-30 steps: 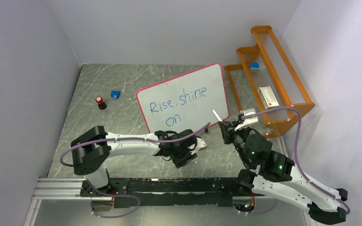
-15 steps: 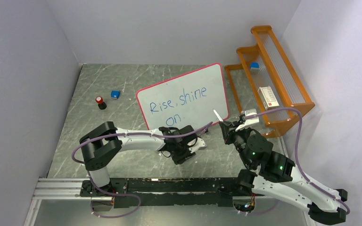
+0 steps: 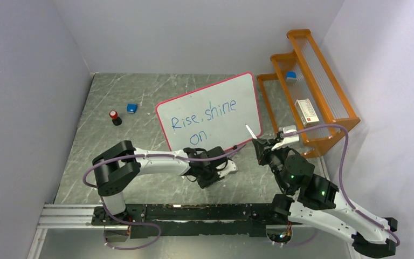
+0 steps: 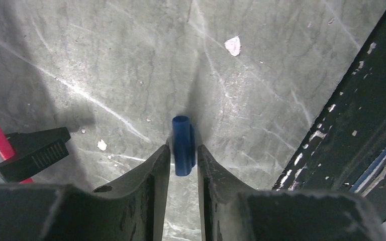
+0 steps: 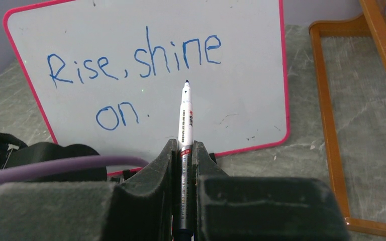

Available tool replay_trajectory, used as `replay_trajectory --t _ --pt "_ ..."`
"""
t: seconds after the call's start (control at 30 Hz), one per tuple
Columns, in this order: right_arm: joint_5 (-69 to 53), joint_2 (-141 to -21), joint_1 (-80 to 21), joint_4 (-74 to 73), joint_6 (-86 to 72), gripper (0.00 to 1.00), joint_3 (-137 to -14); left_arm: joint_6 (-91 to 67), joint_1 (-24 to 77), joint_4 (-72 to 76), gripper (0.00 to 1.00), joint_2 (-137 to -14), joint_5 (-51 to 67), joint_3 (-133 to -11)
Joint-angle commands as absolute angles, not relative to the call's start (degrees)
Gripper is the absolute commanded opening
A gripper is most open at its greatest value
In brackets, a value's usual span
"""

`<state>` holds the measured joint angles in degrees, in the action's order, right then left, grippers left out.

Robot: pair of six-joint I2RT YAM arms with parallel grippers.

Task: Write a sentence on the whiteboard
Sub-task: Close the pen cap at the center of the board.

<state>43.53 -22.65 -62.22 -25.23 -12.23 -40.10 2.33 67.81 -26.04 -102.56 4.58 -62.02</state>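
Note:
The whiteboard (image 3: 215, 97) (image 5: 241, 90) leans upright mid-table, pink-framed, and bears the sentence (image 3: 204, 116) (image 5: 130, 70) "Rise, shine on." in blue. My right gripper (image 3: 260, 144) (image 5: 183, 148) is shut on a white marker (image 5: 185, 118) (image 3: 250, 131). The marker's bare tip points at the board and stays apart from it. My left gripper (image 3: 219, 174) (image 4: 183, 150) is low over the table in front of the board. Its fingertips are closing on both sides of a small blue marker cap (image 4: 182, 140) lying on the surface. One black board foot (image 4: 32, 153) sits to the left of that gripper.
An orange stepped rack (image 3: 323, 108) stands at the right and holds a white box (image 3: 305, 110) and a blue item (image 3: 291, 75). A small blue object (image 3: 132, 108) and a red-and-black one (image 3: 115, 117) lie at the left rear. The black base rail (image 3: 194, 211) runs along the near edge.
My left arm has come down a little and its jaws have narrowed around the blue cap. My right gripper has drifted slightly right with the marker.

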Motion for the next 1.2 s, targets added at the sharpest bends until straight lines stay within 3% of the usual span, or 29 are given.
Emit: replay_trajectory --t 0.0,0.23,0.47,0.73,1.17 --pt "45.09 -22.01 -62.05 -25.98 -13.03 0.00 -39.81 0.36 70.31 -27.81 0.31 -105.51 3.25 -58.53" --pt "45.24 -21.94 -62.05 -26.31 -13.40 0.00 -39.91 -1.63 71.10 -27.49 0.27 -106.37 2.80 -57.08" --pt "44.89 -21.17 -62.05 -26.37 -13.63 0.00 -39.82 -1.16 71.10 -28.79 0.05 -101.73 1.79 -57.11" --pt "43.76 -20.49 -62.05 -26.24 -13.75 0.00 -39.77 0.59 71.10 -31.96 0.05 -92.99 0.09 -57.95" --pt "35.96 -21.29 -62.07 -20.87 -15.83 0.00 -36.37 14.46 71.10 -41.07 0.05 -73.66 -14.20 -63.84"
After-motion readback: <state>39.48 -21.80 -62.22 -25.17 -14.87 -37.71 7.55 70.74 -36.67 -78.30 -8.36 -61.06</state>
